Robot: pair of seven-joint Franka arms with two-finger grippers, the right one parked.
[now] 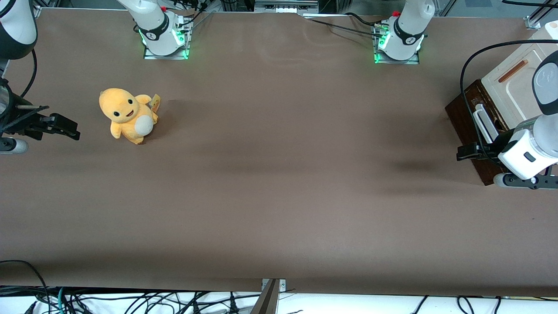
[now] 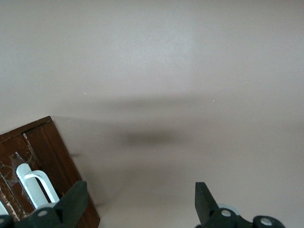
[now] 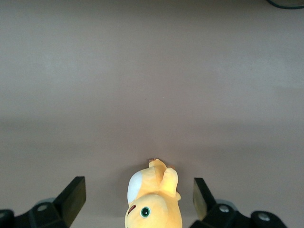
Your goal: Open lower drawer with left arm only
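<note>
The lower drawer shows its dark brown wooden front at the working arm's end of the table, with a white loop handle across it. My left arm's gripper hangs high above the table in front of that drawer front, a little nearer the front camera than the handle. It is open, with only bare table between the fingers. In the left wrist view the gripper is spread wide. One finger stands close by the drawer front and its handle, not around the handle.
Above the drawer front lies a cream panel with a slim orange-brown handle. An orange plush toy sits toward the parked arm's end. Two arm bases stand along the table edge farthest from the front camera.
</note>
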